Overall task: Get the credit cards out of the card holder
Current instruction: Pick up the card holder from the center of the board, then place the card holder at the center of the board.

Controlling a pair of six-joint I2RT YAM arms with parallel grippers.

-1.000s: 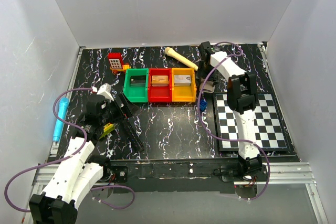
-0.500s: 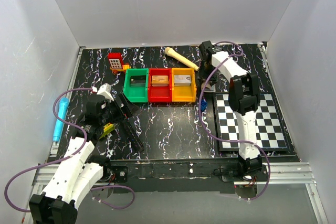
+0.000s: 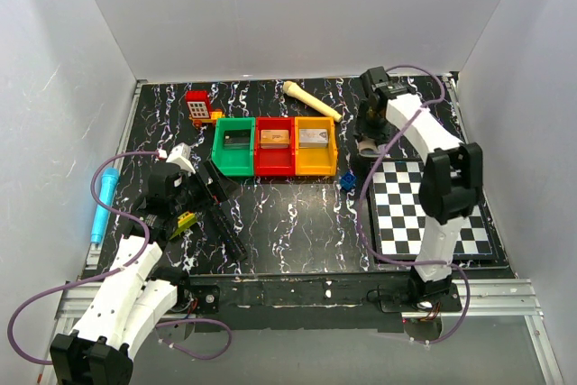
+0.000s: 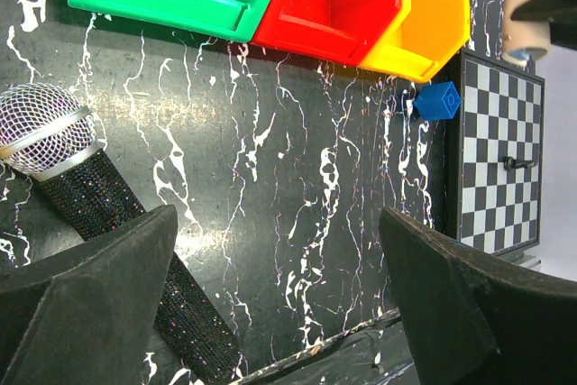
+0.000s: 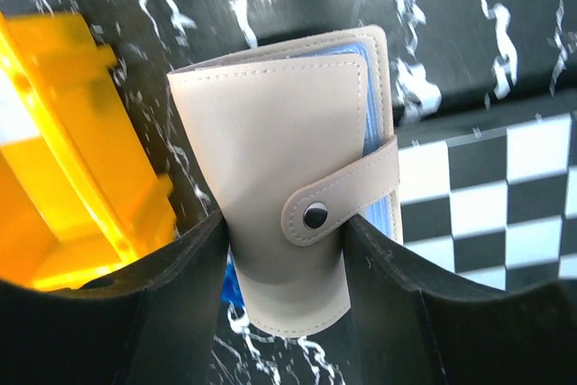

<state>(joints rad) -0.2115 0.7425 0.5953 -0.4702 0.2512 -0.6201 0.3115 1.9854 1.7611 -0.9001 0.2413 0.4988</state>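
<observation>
Card holder (image 5: 261, 160): folded shut, strap snapped, blue-grey lining showing at 1 edge; over the counter (image 4: 270, 187) between the orange bin (image 5: 63, 178) and the chequered board (image 5: 487, 196).
Right fingers (image 5: 108, 331): pressed against the card holder's 2 sides, holding it.
Left fingers (image 4: 81, 286): spread wide, holding nothing, above the counter beside the microphone (image 4: 54, 142).

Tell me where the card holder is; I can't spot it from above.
In the right wrist view the card holder is gripped, snapped shut, by the right gripper, right of centre above the table, between the yellow bin and the chequered board.
</observation>
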